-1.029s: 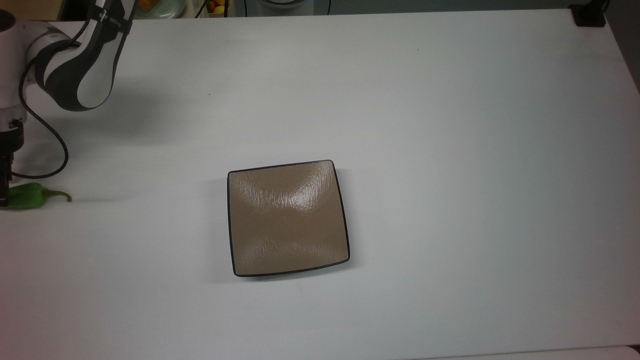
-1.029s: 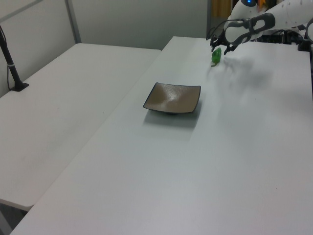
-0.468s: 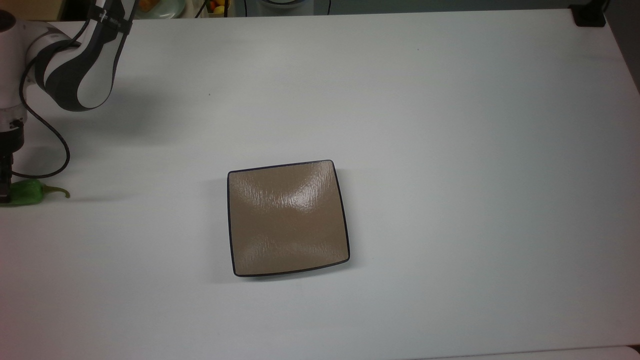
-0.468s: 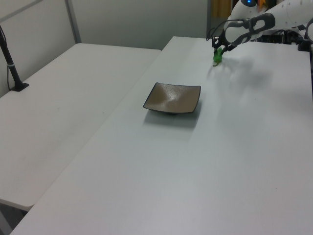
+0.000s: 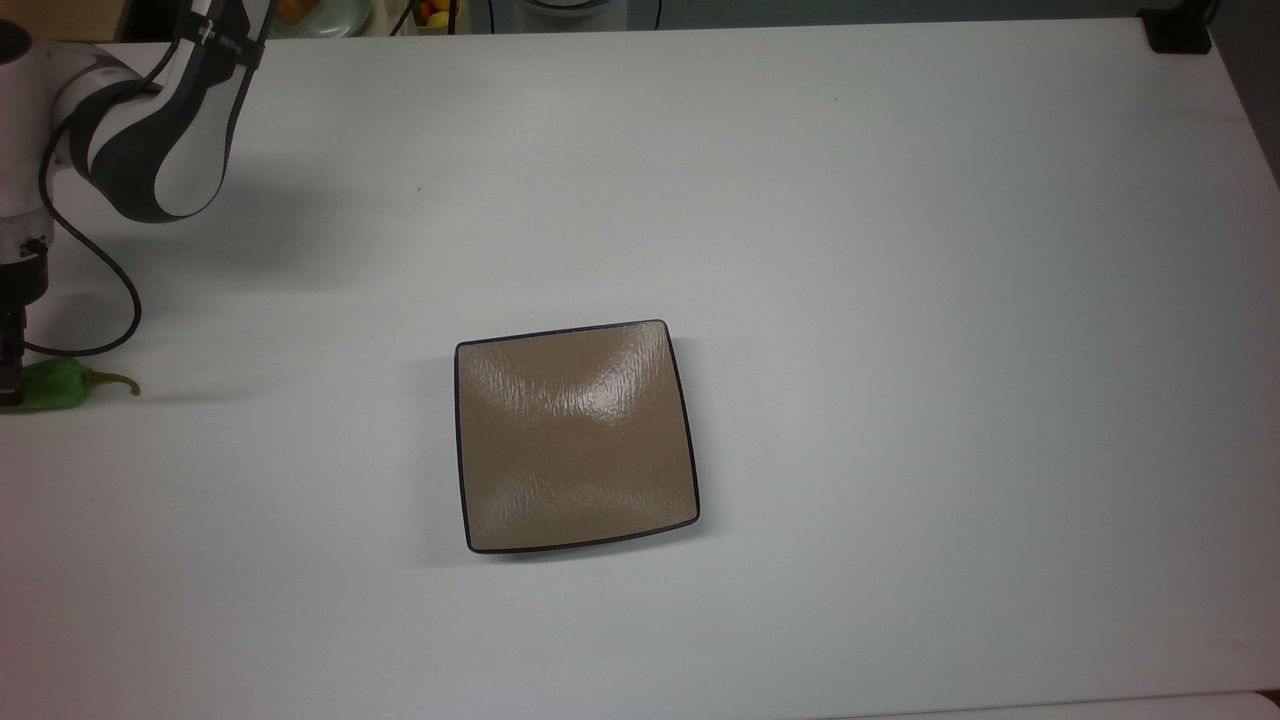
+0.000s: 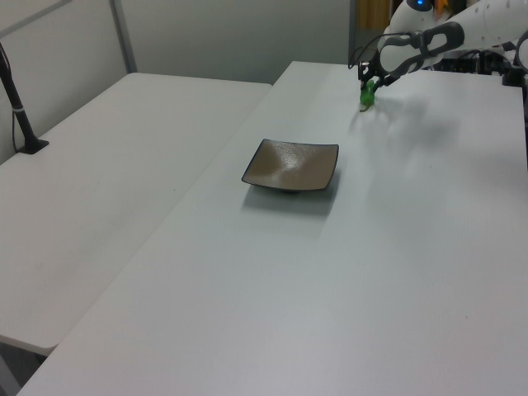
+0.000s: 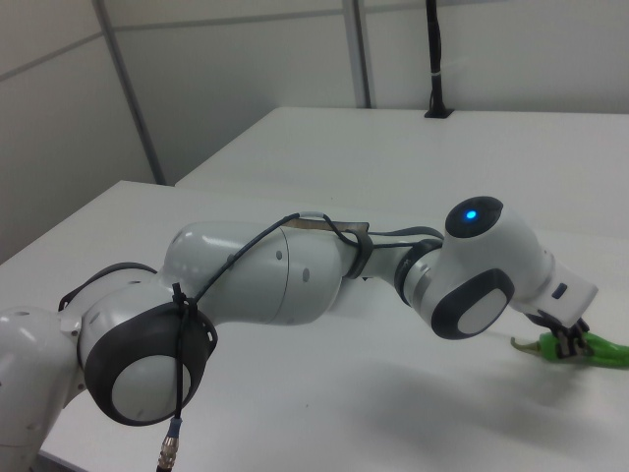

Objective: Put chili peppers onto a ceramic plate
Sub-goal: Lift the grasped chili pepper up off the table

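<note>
The green chili pepper [image 5: 58,386] lies at the top view's far left edge, its thin stem pointing toward the plate. My gripper [image 5: 8,375] comes down on the pepper's thick end and is shut on it; the pepper looks level with the white table. In the left view the gripper [image 6: 366,86] pinches the pepper [image 6: 365,99] at the far end of the table. The right view has the fingertips [image 7: 562,342] clamped on the pepper [image 7: 601,352]. The square tan-brown ceramic plate [image 5: 575,520] sits bare mid-table, well to the pepper's right in the top view, and nearer the camera in the left view [image 6: 290,165].
The arm's black-and-white elbow link [image 5: 165,130] hangs over the table's top-left corner in the top view, with a black cable [image 5: 115,300] looping below it. A black clamp [image 5: 1178,30] sits at the far right corner. A second table [image 6: 107,165] adjoins on the left view's left.
One second ago the fingers stood apart around the pepper; they have since closed on it, nudging it slightly. Nothing has moved since.
</note>
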`<state>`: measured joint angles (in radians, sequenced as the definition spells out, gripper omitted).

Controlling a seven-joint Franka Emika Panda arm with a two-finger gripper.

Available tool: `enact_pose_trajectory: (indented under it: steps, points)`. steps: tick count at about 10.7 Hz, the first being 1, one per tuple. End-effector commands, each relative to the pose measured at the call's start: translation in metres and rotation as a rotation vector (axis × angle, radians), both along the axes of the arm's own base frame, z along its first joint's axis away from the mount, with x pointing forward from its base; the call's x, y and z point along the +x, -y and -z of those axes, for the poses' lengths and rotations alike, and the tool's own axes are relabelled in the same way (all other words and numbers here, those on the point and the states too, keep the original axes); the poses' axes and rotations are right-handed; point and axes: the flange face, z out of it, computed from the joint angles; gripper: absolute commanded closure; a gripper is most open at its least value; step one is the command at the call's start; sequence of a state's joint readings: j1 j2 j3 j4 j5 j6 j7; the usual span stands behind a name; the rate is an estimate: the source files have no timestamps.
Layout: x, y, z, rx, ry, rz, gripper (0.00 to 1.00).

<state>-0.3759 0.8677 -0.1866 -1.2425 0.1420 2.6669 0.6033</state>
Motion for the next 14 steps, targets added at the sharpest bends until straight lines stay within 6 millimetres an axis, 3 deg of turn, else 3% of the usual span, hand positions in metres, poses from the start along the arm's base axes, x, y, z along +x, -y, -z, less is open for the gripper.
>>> enact_pose_trajectory:
  steps: [1,5,7,9,12,14]
  points:
    - [-0.002,-0.001,-0.016,-0.02,0.013,-0.016,0.95]
    - [-0.005,-0.02,-0.085,-0.005,0.049,-0.035,0.95]
    - [0.001,-0.049,-0.127,0.006,0.053,-0.074,0.95]
    - [0.007,-0.085,-0.159,0.02,0.031,-0.144,0.95]
    - [0.008,-0.156,-0.213,0.053,-0.03,-0.29,0.95]
    - [0.002,-0.193,-0.234,0.066,-0.078,-0.392,0.95]
